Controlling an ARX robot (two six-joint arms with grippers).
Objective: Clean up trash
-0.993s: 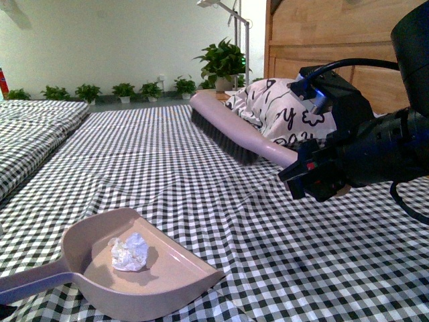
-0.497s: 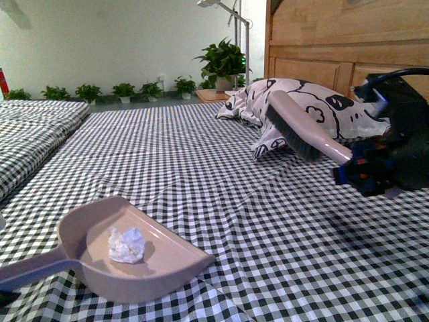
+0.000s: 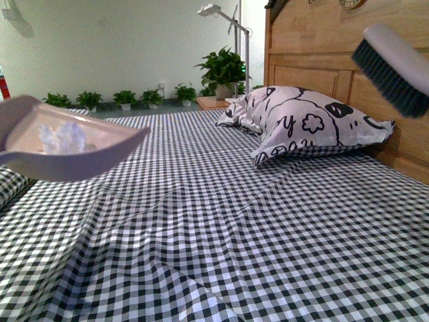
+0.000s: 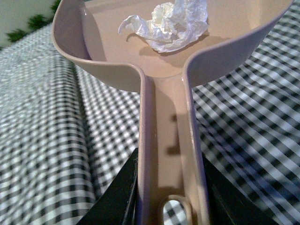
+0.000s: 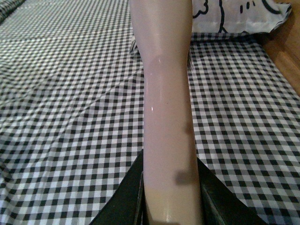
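The trash (image 3: 62, 137), a crumpled white paper ball (image 4: 168, 24), lies inside the pinkish-beige dustpan (image 3: 74, 157), which hangs in the air at the far left of the front view. My left gripper (image 4: 169, 197) is shut on the dustpan's long handle (image 4: 166, 140). The brush (image 3: 395, 64), with dark bristles, is raised at the upper right, in front of the wooden headboard. My right gripper (image 5: 171, 197) is shut on the brush's pale handle (image 5: 166, 93). Neither arm shows in the front view.
A black-and-white checked sheet (image 3: 221, 241) covers the bed. A patterned pillow (image 3: 305, 124) leans against the wooden headboard (image 3: 308, 54). Potted plants (image 3: 221, 70) and a white lamp (image 3: 211, 10) stand beyond the bed's far end. A folded checked quilt (image 3: 10, 184) lies at left.
The dustpan with the trash has risen off the sheet to the upper left. The brush has swung up and to the right, and the right arm has left the front view.
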